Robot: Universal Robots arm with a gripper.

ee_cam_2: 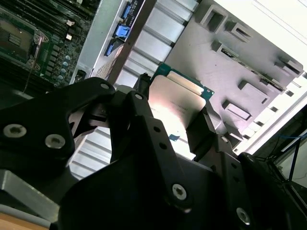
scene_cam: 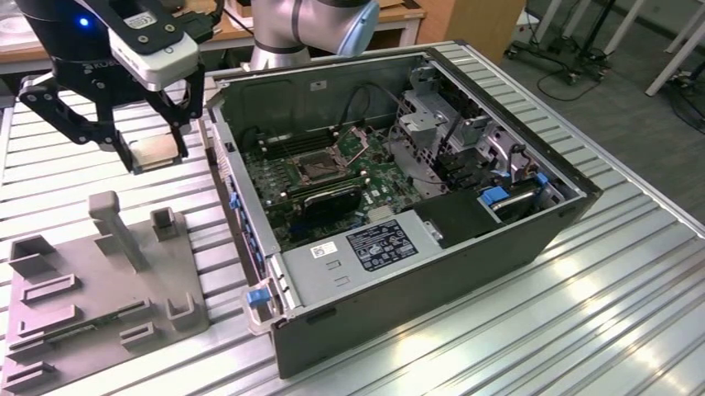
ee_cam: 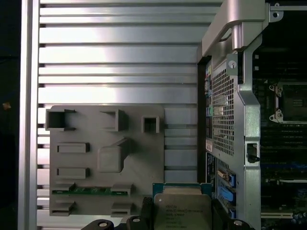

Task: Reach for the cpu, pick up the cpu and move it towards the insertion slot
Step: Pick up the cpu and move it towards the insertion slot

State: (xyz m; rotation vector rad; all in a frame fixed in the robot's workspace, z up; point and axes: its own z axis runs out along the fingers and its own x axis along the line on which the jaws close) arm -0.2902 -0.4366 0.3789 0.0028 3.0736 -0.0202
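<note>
I have the gripper [scene_cam: 151, 153] clenched on the cpu [scene_cam: 153, 151], the chip pinched by its edges between the jaws so its metal face stays untouched. It hangs lifted above the fixture plate [scene_cam: 99, 297], with the insertion slot [scene_cam: 312, 167] well off to one side of the jaws inside the open computer case [scene_cam: 441, 272]

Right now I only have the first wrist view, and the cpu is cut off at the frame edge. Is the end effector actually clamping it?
Observer: Yes. In the second wrist view the end effector is shut on the cpu, with a finger against each of two opposite edges.
Operator: Is it off the fixture plate?
Observer: In the exterior view the cpu hangs in the air, clear of the grey fixture plate and not touching it.
Operator: Where is it versus the insertion slot?
Observer: It is outside the computer case, to the exterior view's left of its wall. The insertion slot lies inside, on the board.
</note>
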